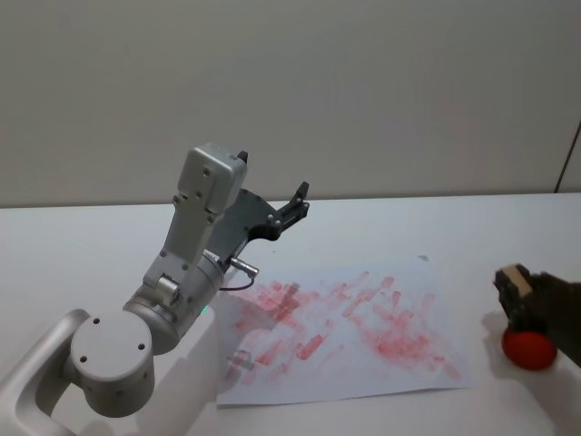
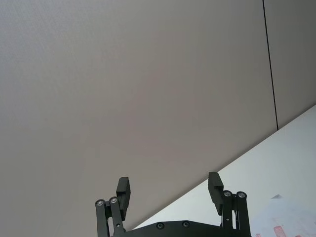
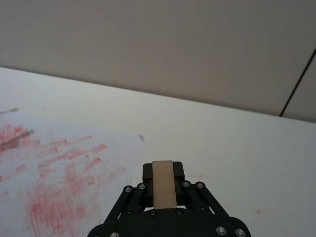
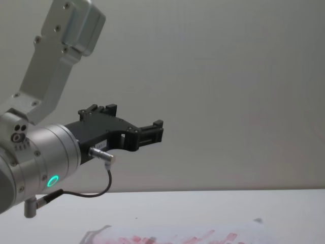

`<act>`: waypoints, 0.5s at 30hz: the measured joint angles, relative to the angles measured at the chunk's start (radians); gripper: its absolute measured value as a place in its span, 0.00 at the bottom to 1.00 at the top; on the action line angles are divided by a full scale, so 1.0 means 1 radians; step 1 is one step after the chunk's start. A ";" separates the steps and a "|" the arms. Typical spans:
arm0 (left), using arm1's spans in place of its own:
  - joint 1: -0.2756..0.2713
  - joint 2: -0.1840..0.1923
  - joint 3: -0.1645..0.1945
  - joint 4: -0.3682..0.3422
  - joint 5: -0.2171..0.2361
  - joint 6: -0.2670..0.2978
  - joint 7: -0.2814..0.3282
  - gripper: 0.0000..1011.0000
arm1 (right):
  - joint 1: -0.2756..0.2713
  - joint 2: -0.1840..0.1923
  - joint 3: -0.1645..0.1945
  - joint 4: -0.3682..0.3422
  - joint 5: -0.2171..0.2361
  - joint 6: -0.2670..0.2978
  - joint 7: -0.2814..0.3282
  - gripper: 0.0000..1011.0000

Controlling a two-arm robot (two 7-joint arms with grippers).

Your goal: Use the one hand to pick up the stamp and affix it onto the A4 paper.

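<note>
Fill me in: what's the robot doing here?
The right gripper has its fingers shut on the brown stamp and holds it in the air off the right edge of the A4 paper, above a red round object on the table. The paper is already covered in red smudges. The stamp is not on the paper yet. The left gripper is idle, raised over the table's left side with its fingers open.
</note>
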 joint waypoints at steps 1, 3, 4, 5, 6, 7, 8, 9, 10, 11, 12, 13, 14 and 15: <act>0.000 0.000 0.000 0.000 0.000 0.000 0.000 0.99 | 0.005 -0.002 -0.001 -0.001 -0.002 -0.005 0.006 0.22; 0.000 0.000 0.000 0.000 0.000 0.000 0.000 0.99 | 0.019 -0.008 -0.005 -0.001 -0.007 -0.018 0.025 0.22; 0.000 0.000 0.000 0.000 0.000 0.000 0.000 0.99 | 0.028 -0.013 -0.008 -0.001 -0.011 -0.027 0.041 0.22; 0.000 0.000 0.000 0.000 0.000 0.000 0.000 0.99 | 0.028 -0.013 -0.008 -0.001 -0.011 -0.027 0.041 0.22; 0.000 0.000 0.000 0.000 0.000 0.000 0.000 0.99 | 0.038 -0.017 -0.011 0.000 -0.013 -0.034 0.055 0.22; 0.000 0.000 0.000 0.000 0.000 0.000 0.000 0.99 | 0.042 -0.020 -0.013 0.002 -0.014 -0.037 0.063 0.22; 0.000 0.000 0.000 0.000 0.000 0.000 0.000 0.99 | 0.048 -0.024 -0.015 0.004 -0.015 -0.040 0.072 0.22; 0.000 0.000 0.000 0.000 0.000 0.000 0.000 0.99 | 0.058 -0.029 -0.019 0.009 -0.017 -0.046 0.087 0.22; 0.000 0.000 0.000 0.000 0.000 0.000 0.000 0.99 | 0.062 -0.032 -0.021 0.011 -0.018 -0.048 0.099 0.22; 0.000 0.000 0.000 0.000 0.000 0.000 0.000 0.99 | 0.073 -0.038 -0.026 0.019 -0.019 -0.050 0.116 0.22; 0.000 0.000 0.000 0.000 0.000 0.000 0.000 0.99 | 0.077 -0.041 -0.028 0.022 -0.019 -0.051 0.128 0.22; 0.000 0.000 0.000 0.000 0.000 0.000 0.000 0.99 | 0.081 -0.043 -0.030 0.026 -0.019 -0.051 0.137 0.22; 0.000 0.000 0.000 0.000 0.000 0.000 0.000 0.99 | 0.086 -0.046 -0.033 0.030 -0.019 -0.051 0.145 0.22; 0.000 0.000 0.000 0.000 0.000 0.000 0.000 0.99 | 0.092 -0.051 -0.037 0.037 -0.019 -0.050 0.161 0.22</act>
